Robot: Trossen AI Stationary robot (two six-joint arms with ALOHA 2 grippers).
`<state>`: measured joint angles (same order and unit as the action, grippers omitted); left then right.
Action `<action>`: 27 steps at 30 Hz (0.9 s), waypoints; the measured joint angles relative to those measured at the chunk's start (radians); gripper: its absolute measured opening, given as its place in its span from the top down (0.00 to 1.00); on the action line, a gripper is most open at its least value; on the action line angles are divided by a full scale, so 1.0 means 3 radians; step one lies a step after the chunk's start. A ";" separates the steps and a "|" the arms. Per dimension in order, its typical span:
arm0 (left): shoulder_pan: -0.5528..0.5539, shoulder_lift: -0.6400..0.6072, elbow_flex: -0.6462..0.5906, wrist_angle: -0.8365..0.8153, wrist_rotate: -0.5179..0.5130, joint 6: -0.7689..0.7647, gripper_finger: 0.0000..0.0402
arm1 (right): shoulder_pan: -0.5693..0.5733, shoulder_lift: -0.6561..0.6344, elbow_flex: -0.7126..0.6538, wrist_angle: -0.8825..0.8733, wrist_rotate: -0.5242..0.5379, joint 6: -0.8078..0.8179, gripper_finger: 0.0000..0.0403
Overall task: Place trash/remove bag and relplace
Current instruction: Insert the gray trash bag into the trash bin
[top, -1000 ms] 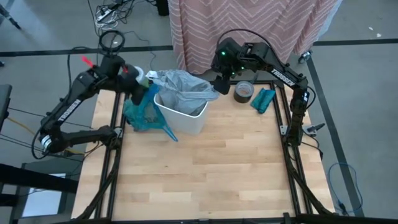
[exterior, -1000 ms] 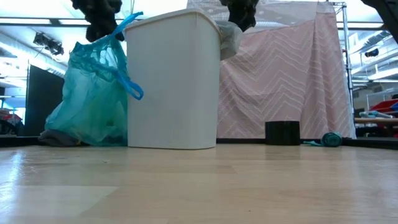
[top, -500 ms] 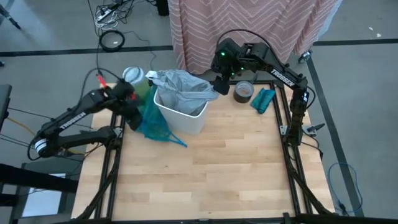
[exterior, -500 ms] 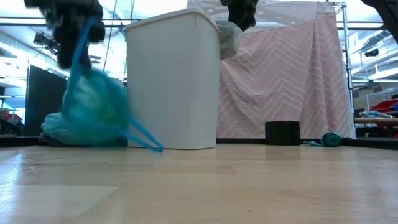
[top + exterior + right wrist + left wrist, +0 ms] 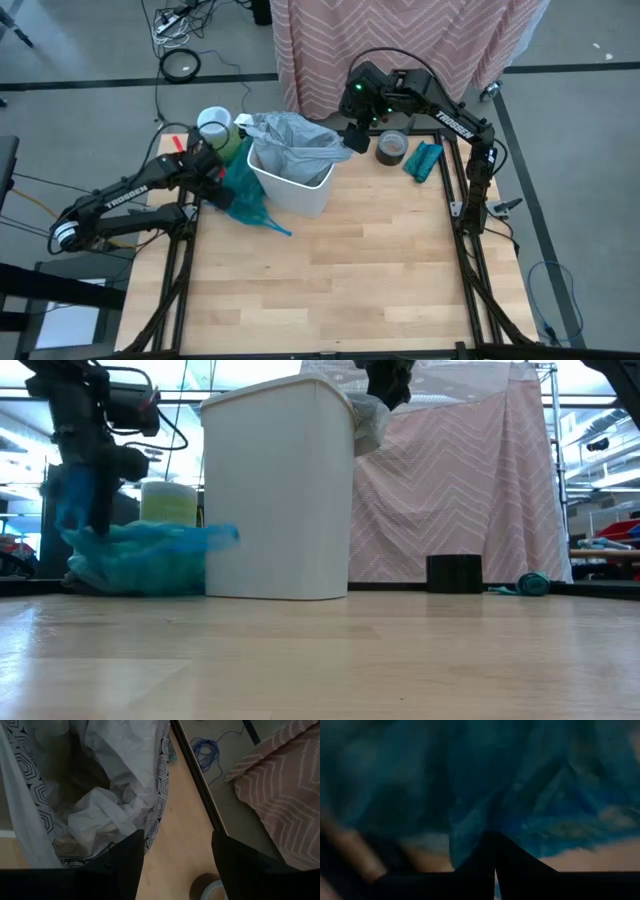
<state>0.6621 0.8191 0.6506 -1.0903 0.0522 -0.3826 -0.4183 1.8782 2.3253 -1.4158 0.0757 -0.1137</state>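
Now left tool (image 5: pixel 214 176) on bag (image 5: pixel 243 194)

You have 1 light wooden table (image 5: pixel 340 270) carrying the items. 1 white bin (image 5: pixel 292 182) stands upright near its far edge. The teal bag (image 5: pixel 243 193) lies against the bin's left side at the table's left edge. 1 dark tape roll (image 5: pixel 391 147) and 1 teal cloth bundle (image 5: pixel 424 160) rest just beside each other at the far right.

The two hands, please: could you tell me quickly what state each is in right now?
Left hand: closed on the teal bag.
Right hand: open, holding nothing, over the white bin's rim.
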 joint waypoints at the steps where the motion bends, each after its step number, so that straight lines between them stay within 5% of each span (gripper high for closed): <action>1: 0.0001 0.0022 0.0032 -0.0078 -0.0088 -0.0142 0.98 | 0.0000 0.0000 0.0000 0.0000 0.0000 -0.0001 0.46; 7: 0.0001 0.0004 0.0522 -0.0469 -0.0299 -0.0617 0.98 | 0.0000 0.0000 0.0000 0.0000 0.0000 -0.0019 0.46; 16: 0.0003 -0.0027 0.1635 -0.0796 -0.1057 -0.0599 0.97 | 0.0000 0.0000 0.0000 0.0000 0.0027 -0.0110 0.46; 27: -0.0032 0.0056 0.1973 0.1400 0.0044 0.0495 0.83 | -0.0003 -0.0048 0.0003 -0.0009 -0.0089 -0.0244 0.42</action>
<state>0.6525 0.8358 1.2427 -0.6702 0.0654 -0.2341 -0.4192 1.8637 2.3260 -1.4187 0.0490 -0.1870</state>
